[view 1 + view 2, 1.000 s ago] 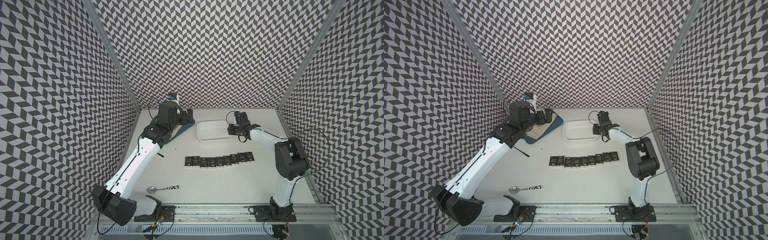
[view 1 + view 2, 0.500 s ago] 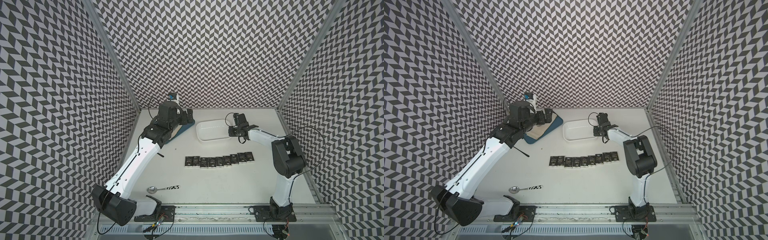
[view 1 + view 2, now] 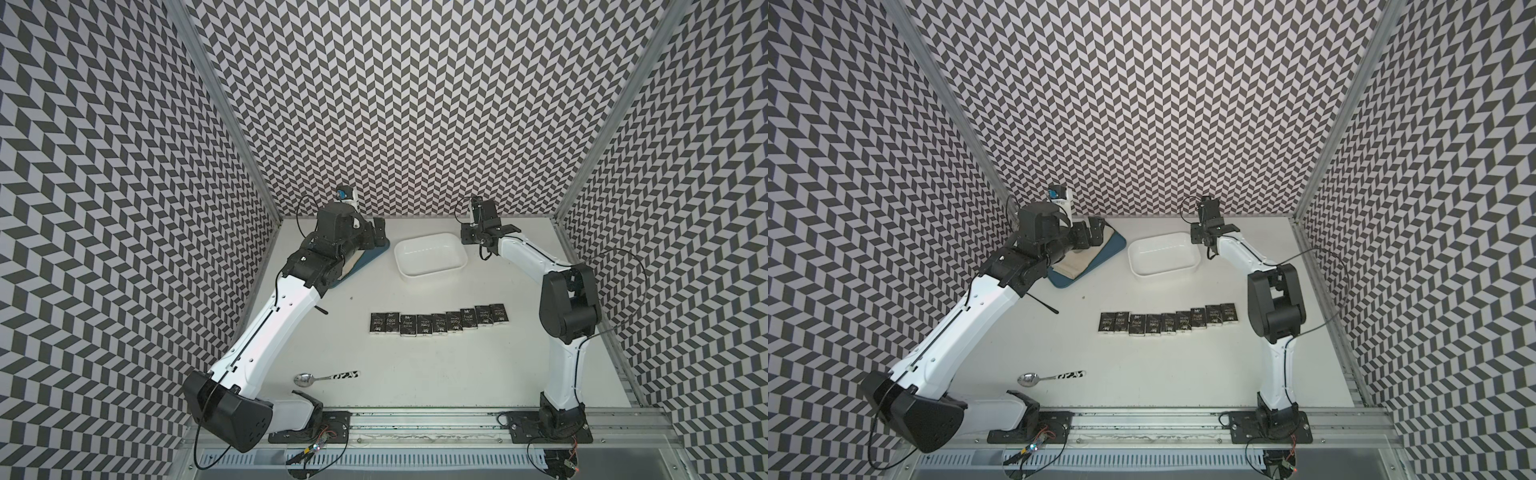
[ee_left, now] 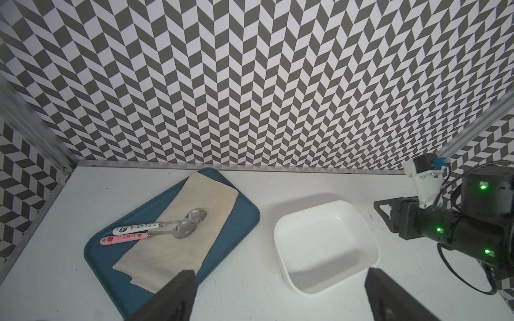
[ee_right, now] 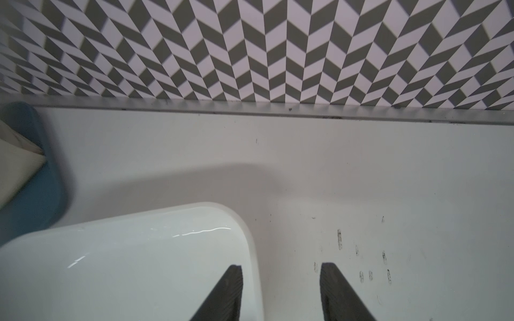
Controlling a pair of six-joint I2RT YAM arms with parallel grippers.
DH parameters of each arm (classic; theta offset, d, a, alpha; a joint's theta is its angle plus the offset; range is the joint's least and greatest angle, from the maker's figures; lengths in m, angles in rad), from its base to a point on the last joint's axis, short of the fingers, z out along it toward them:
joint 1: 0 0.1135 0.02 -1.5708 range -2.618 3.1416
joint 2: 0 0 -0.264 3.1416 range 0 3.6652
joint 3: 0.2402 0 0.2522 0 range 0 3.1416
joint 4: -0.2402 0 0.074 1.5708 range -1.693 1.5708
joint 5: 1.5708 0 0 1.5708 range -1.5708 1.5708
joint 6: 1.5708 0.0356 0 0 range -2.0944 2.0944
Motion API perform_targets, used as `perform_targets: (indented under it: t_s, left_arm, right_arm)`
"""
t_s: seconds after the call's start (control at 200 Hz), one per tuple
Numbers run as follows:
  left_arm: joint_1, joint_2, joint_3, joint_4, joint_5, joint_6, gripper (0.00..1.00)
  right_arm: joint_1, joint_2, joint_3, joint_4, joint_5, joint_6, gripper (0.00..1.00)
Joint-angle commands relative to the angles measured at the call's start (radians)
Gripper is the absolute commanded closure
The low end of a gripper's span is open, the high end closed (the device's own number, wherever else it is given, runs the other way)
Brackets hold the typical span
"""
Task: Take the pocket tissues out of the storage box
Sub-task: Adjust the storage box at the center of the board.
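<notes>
The storage box [image 3: 430, 259] [image 3: 1163, 253] is a shallow white tub at the back middle of the table, and nothing lies in it [image 4: 325, 244]. Several pocket tissues [image 3: 438, 323] [image 3: 1169, 322], black packets with white print, lie in a row on the table in front of it. My right gripper [image 5: 281, 268] [image 3: 473, 241] [image 3: 1202, 240] is open at the box's far right corner. One finger is over the box [image 5: 125, 264] and the other is outside. My left gripper [image 4: 279, 278] [image 3: 376, 232] [image 3: 1094, 232] hangs wide open above the blue tray, holding nothing.
A blue tray [image 3: 370, 257] [image 4: 239, 222] with a beige cloth [image 4: 194, 230] and two spoons [image 4: 167, 225] sits left of the box. Another spoon [image 3: 324, 377] [image 3: 1050, 377] lies near the front left. The back wall stands close behind the right gripper.
The right gripper closed and then opened again, and it has shifted a little toward the back wall. The box has shifted slightly toward the back wall; the packets and the left arm have not moved.
</notes>
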Motion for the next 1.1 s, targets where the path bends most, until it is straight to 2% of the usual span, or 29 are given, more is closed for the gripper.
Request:
perform_targets:
  t_s: [0.0,0.075,0.19,0.416,0.696,0.992,1.092]
  left_arm:
    - [-0.003,-0.035,-0.004,0.004,-0.002,0.013,0.01]
    - [-0.003,-0.034,-0.005,0.005,0.004,0.015,0.01]
    - [-0.003,-0.042,-0.015,0.013,0.019,0.013,0.01]
    - [-0.003,-0.076,-0.050,0.026,0.015,0.022,0.01]
    - [-0.001,-0.084,-0.054,0.021,0.005,0.024,0.01]
    - [-0.001,-0.063,-0.037,0.009,-0.009,0.028,0.01]
    - [0.001,-0.064,-0.029,0.003,-0.021,0.034,0.01]
  right_arm:
    - [0.005,-0.103,-0.088,-0.042,-0.052,0.180,0.45]
    - [0.017,-0.177,-0.240,0.042,-0.158,0.304,0.43]
    - [0.070,-0.297,-0.469,0.199,-0.165,0.448,0.41]
    - [0.118,-0.362,-0.651,0.339,-0.253,0.589,0.40]
    - [0.120,-0.292,-0.666,0.467,-0.323,0.692,0.40]
    - [0.099,-0.184,-0.576,0.478,-0.376,0.721,0.40]
    - [0.086,-0.161,-0.552,0.476,-0.374,0.724,0.43]
